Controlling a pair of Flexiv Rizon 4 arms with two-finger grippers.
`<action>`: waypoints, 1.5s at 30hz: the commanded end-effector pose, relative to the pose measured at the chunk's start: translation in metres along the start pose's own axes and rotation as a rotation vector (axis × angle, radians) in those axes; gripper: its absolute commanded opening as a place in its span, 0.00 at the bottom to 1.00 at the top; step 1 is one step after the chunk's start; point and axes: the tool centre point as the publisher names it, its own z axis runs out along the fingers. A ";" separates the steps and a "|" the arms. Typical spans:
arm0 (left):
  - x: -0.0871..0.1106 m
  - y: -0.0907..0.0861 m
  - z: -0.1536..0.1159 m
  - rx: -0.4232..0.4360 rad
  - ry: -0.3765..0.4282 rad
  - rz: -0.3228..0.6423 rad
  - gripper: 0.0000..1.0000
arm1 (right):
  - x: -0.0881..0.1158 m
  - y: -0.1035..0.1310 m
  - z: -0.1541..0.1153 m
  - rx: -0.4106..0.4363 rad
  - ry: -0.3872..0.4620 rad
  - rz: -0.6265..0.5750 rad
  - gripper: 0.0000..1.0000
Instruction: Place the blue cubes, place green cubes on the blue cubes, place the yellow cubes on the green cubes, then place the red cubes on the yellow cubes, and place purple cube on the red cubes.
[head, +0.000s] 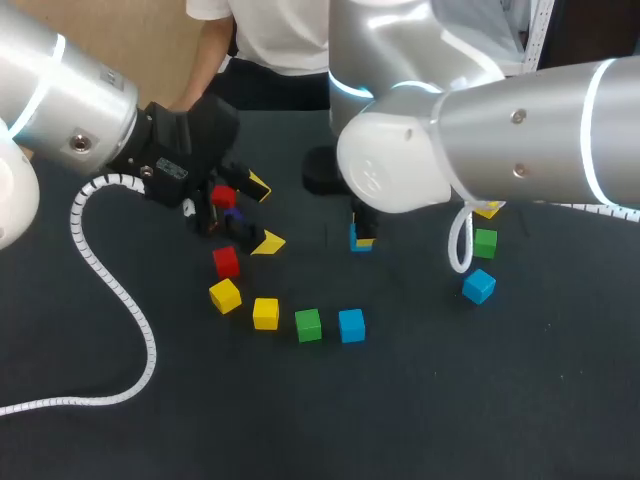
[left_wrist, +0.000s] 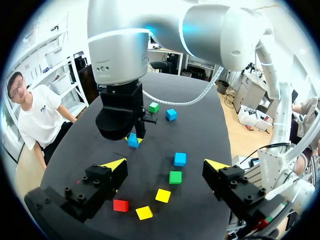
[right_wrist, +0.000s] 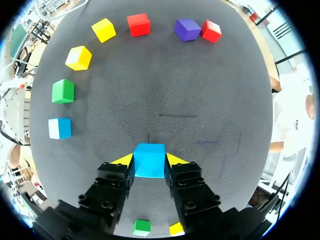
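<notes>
The right gripper pinches a blue cube at mid-table, with loose cubes curving well ahead. The left gripper hangs spread wide near a red cube.

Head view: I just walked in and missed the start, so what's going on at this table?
Two robot arms are sorting coloured cubes for stacking, and nothing is stacked yet. The right claw is shut on a blue cube near the middle of the table. The left claw hangs open beside a red cube and the purple cube, holding nothing. The remaining cubes lie singly on the dark surface, some in a curved row, some off to the right.
</notes>
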 end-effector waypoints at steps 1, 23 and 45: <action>-0.001 0.001 0.000 0.002 0.006 -0.001 1.00 | -0.001 -0.002 0.001 -0.007 0.000 0.003 0.00; -0.001 0.001 0.000 0.002 0.006 -0.001 1.00 | -0.001 -0.007 0.005 -0.005 0.009 0.002 0.00; -0.001 0.001 0.000 0.002 0.006 -0.001 1.00 | -0.001 -0.014 0.010 -0.010 0.016 -0.004 0.00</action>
